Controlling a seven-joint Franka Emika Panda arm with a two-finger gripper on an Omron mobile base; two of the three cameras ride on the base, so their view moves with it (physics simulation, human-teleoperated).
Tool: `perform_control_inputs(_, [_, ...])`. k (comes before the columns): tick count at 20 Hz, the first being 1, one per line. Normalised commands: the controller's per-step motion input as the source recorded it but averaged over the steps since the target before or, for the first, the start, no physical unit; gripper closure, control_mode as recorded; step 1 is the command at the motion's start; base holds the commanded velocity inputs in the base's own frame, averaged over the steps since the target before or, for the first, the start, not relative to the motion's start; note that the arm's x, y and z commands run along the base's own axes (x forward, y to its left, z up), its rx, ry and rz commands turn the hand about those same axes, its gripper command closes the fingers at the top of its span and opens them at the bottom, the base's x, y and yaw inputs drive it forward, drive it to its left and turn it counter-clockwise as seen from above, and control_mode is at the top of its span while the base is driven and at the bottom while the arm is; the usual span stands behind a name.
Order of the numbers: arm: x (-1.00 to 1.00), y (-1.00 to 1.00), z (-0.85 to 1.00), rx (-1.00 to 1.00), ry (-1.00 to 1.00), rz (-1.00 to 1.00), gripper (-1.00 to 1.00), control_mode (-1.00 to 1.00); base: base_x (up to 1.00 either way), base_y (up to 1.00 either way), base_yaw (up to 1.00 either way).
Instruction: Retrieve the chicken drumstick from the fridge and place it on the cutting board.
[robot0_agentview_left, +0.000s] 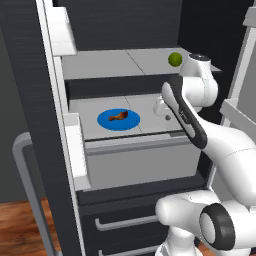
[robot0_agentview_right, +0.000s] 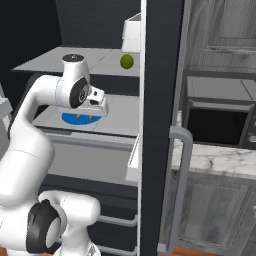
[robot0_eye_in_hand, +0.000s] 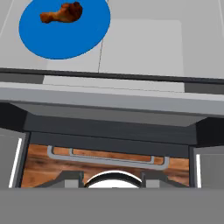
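Observation:
The fridge (robot0_agentview_left: 25, 75) stands open, its grey shelves in front of me. An orange-brown chicken drumstick (robot0_agentview_left: 119, 117) lies on a blue round plate (robot0_agentview_left: 118, 120) on the middle shelf. In the hand view the drumstick (robot0_eye_in_hand: 62, 13) is at the top left on the plate (robot0_eye_in_hand: 65, 39). My gripper (robot0_agentview_left: 162, 109) hovers over the same shelf to the right of the plate, apart from it, open and holding nothing. From the right base view my hand (robot0_agentview_right: 97, 107) covers part of the plate (robot0_agentview_right: 75, 119). The cutting board is out of view.
A green round fruit (robot0_agentview_left: 174, 60) sits on the upper shelf (robot0_agentview_right: 75, 57). White door bins (robot0_agentview_left: 75, 150) line the left door. The right door's edge (robot0_agentview_right: 160, 100) stands close beside my arm. Beyond it are a black microwave (robot0_agentview_right: 220, 125) and a marble counter (robot0_agentview_right: 215, 157). Drawer handles (robot0_agentview_left: 120, 222) lie below.

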Motion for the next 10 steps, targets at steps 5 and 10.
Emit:
perform_control_inputs(5, [0.0, 0.0, -0.04, 0.0, -0.06, 0.0, -1.0, -1.0, 0.0, 0.0, 0.0])
perform_control_inputs(10, [0.0, 0.0, 0.0, 0.0, 0.0, 0.0, -1.0, -1.0, 0.0, 0.0, 0.0])
